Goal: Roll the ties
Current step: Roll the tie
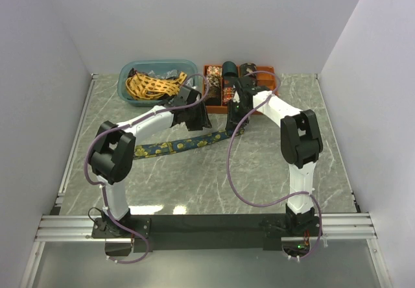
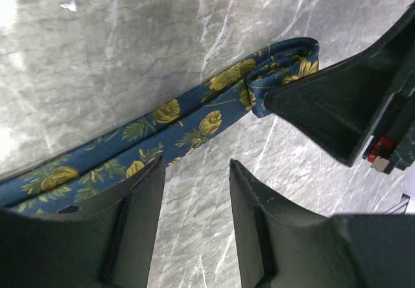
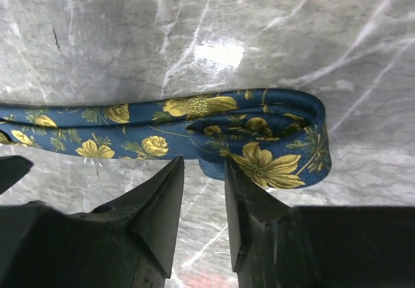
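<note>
Right gripper [image 3: 204, 168]: jaws part-open with a narrow gap, nothing between them, poised just beside the folded end [image 3: 272, 145] of the blue floral tie [image 1: 181, 146]. Tie lies flat on the marble table [image 1: 259, 191], long axis left to right, fold at its right end. Left gripper [image 2: 194, 165]: half-open, empty, over mid-length. Right arm is nearer the fold.

Navy tie [image 1: 181, 145] with yellow flowers, flat, stretched along the eight-to-two o'clock line, two o'clock end folded back on itself in a loose loop, yellow lattice tie [image 1: 150, 85] heaped at eleven o'clock, rolled ties [image 1: 214, 84] at twelve o'clock
</note>
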Action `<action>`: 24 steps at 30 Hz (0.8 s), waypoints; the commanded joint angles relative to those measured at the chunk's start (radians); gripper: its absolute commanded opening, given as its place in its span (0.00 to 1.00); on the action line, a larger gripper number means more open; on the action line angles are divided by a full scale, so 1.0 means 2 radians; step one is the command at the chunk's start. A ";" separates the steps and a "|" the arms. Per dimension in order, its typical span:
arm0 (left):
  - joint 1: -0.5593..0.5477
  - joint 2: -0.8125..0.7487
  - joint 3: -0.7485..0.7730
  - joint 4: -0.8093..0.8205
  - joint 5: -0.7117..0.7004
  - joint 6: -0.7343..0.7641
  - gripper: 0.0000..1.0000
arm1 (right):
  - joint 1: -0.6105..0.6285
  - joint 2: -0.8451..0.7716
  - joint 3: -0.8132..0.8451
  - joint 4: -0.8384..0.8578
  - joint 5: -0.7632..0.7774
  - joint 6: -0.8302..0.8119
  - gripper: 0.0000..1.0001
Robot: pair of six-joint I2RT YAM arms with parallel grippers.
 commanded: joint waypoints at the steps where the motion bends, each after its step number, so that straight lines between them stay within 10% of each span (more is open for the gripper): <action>1: -0.006 0.007 0.025 0.019 0.019 0.000 0.50 | -0.010 -0.035 -0.015 0.030 -0.014 0.013 0.36; 24: -0.036 0.092 0.088 0.086 0.066 0.000 0.34 | -0.040 -0.042 -0.115 0.146 -0.084 0.065 0.01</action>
